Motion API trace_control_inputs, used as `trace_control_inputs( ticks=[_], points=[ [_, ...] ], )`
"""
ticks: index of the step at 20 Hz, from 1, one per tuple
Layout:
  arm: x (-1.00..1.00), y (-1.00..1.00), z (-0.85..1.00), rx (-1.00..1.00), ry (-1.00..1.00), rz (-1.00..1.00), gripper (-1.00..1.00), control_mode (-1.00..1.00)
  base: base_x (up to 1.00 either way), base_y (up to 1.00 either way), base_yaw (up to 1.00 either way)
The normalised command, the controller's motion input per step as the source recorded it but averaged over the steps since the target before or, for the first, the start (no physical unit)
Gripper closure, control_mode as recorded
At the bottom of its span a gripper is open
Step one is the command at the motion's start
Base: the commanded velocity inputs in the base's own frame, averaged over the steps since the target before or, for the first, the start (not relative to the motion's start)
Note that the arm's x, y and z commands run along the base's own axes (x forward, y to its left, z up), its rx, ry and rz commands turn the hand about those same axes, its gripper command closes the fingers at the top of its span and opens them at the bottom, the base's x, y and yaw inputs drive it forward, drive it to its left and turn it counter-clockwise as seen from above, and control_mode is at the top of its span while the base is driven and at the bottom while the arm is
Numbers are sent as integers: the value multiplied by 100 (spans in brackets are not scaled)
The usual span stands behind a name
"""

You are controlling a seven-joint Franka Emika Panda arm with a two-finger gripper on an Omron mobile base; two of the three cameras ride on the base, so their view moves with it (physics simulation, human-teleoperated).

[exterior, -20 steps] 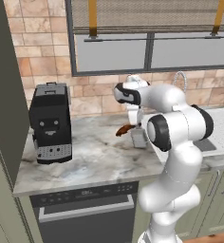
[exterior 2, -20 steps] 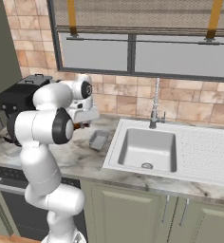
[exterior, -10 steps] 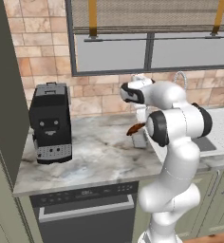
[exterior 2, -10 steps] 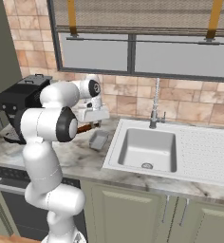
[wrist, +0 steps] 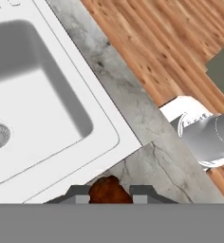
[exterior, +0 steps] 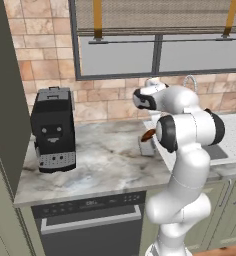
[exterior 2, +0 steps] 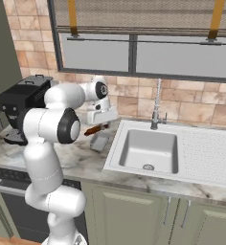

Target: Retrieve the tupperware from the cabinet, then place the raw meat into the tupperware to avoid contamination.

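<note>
My claw (wrist: 110, 193) pinches the small reddish-brown raw meat lump (exterior 2: 94, 129) just above the pale grey see-through tupperware (exterior 2: 100, 142) on the marble bench (exterior 2: 81, 160); released off-centre, I risk it rolling out.

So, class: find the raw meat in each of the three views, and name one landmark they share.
Left base view: raw meat right of centre, by the arm's elbow.
Right base view: meat left of centre, above the tupperware.
Hand view: meat bottom centre, between the fingertips.
Shared landmark: the sink.
</note>
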Motion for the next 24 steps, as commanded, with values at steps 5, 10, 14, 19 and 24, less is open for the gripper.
trace_control_inputs(
  ticks=[5,10,14,19,24],
  points=[
    [26,-22,-9,-7,-2,4,100,-100,0,0,0],
    [13,-14,-17,-11,-6,1,100,-100,0,0,0],
    [9,-8,-14,-8,-4,0,100,-100,0,0,0],
    [18,-1,-11,-2,0,0,100,-100,0,0,0],
    [21,0,-9,-4,0,0,100,-100,0,0,0]
  ],
)
